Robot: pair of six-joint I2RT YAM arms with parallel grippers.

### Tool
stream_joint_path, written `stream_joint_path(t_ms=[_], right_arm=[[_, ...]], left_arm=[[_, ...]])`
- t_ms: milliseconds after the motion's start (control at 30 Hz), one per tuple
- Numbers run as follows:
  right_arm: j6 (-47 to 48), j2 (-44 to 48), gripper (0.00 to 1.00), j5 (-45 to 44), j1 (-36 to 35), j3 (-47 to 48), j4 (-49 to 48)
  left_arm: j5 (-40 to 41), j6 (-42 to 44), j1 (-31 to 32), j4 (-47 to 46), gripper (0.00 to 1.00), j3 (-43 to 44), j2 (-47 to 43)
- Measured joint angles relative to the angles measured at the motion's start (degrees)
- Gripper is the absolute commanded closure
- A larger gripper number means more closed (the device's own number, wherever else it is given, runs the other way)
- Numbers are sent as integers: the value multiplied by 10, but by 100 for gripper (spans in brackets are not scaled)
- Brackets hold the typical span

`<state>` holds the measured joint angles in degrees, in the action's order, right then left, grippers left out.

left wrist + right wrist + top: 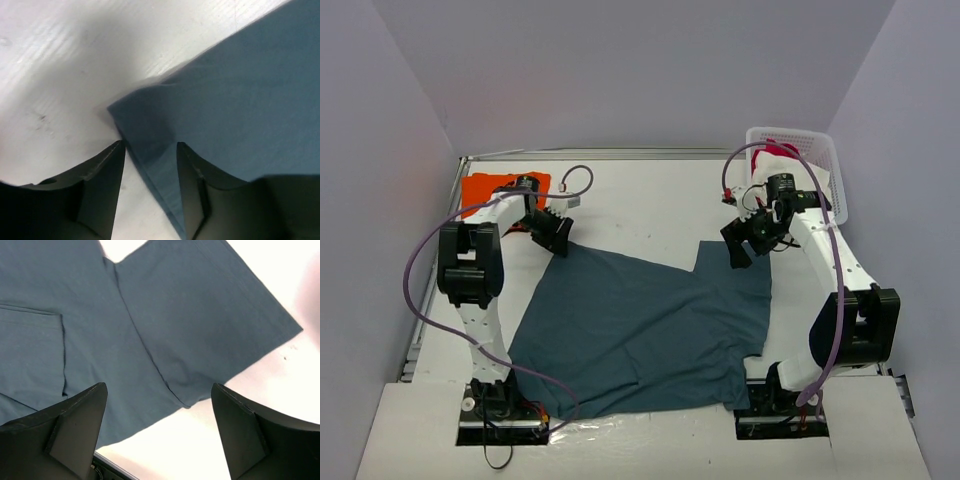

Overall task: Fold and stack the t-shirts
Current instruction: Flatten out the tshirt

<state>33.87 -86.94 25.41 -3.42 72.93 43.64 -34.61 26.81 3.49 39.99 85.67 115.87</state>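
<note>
Left wrist view: left tool (pixel 150 145) half-spread, straddling a corner of the dark slate-blue cloth t-shirt (pixel 225 100) spread on the white counter (pixel 60 60). Pinch too shallow and that corner could slip free. Right tool (pixel 159 386) hangs wide apart above a sleeve, holding nothing.
</note>
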Motion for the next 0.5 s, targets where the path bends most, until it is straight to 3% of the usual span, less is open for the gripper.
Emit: stream_joint_path(t_ms=[100,167,267,333,367,500], right_arm=[[-5,1,25,-23,0,-11,-5],[-8,1,40,-37,0,-21,-7],[-10,-9,82,-57,0,-28,-7],[-8,-29,96,-65,0,-28,-9],[-10,-42,100,-69,0,-28,-10],[-10,-93,100,-76,0,-28,-16]], left_arm=[[-5,4,14,6,68,3,12],[-8,8,26,13,71,5,13],[-12,12,43,20,78,5,15],[-13,12,50,20,84,5,17],[-13,12,52,20,88,5,18],[-8,7,51,18,92,5,20]])
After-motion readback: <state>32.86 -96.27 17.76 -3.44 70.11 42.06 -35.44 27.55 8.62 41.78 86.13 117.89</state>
